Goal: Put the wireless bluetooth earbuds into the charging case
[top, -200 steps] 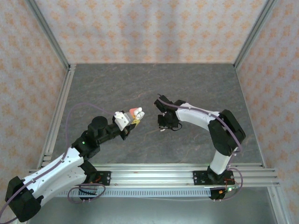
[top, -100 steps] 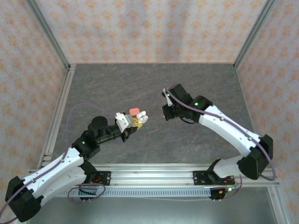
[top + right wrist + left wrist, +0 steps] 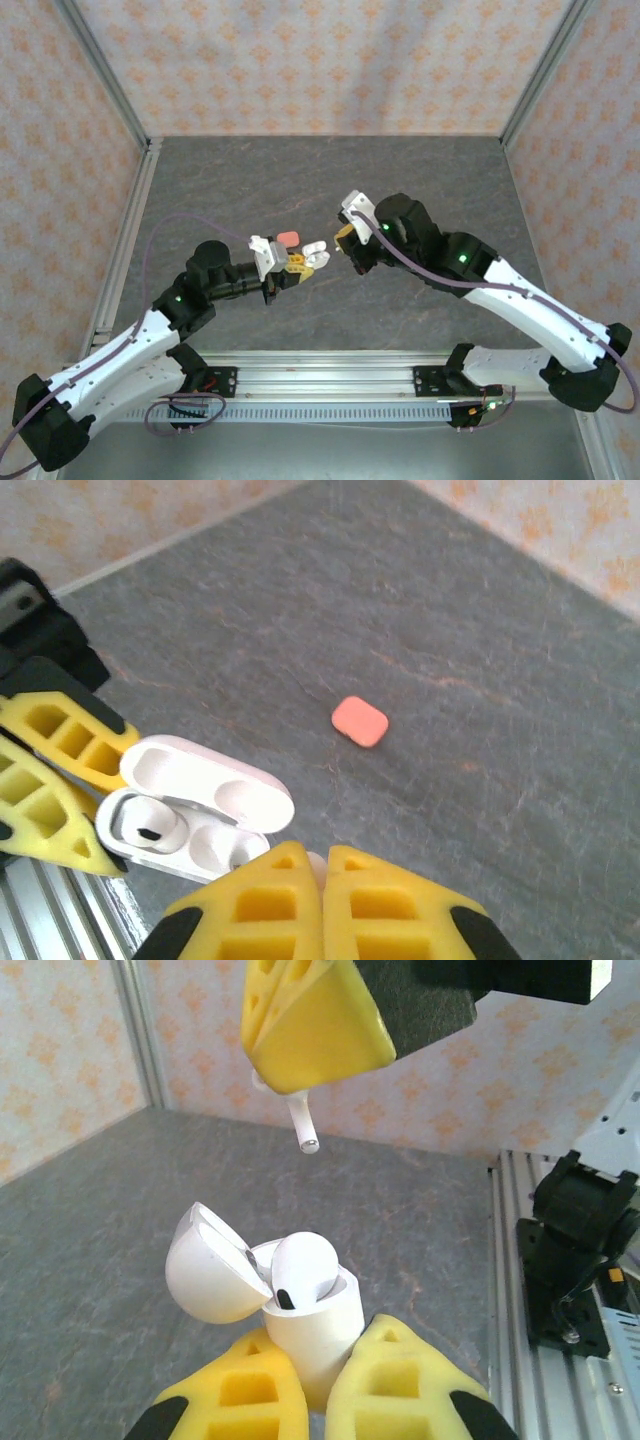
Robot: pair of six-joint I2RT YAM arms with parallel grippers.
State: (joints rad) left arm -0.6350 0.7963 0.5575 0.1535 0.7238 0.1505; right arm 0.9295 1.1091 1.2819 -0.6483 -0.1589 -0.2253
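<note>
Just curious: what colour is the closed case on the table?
The case is coral pink; clearest in right wrist view.

2 arms meet at mid-table (image 3: 430, 180). Left gripper (image 3: 295, 264) clamps the open white case (image 3: 316, 254), lid flipped up. Right gripper (image 3: 347, 238) sits just beside the case on its right, yellow fingers pressed together and angled toward it; contact too small to tell. Pink case (image 3: 288, 237) lies closed, just behind the left gripper. Orange-patterned walls on 3 sides.
</note>
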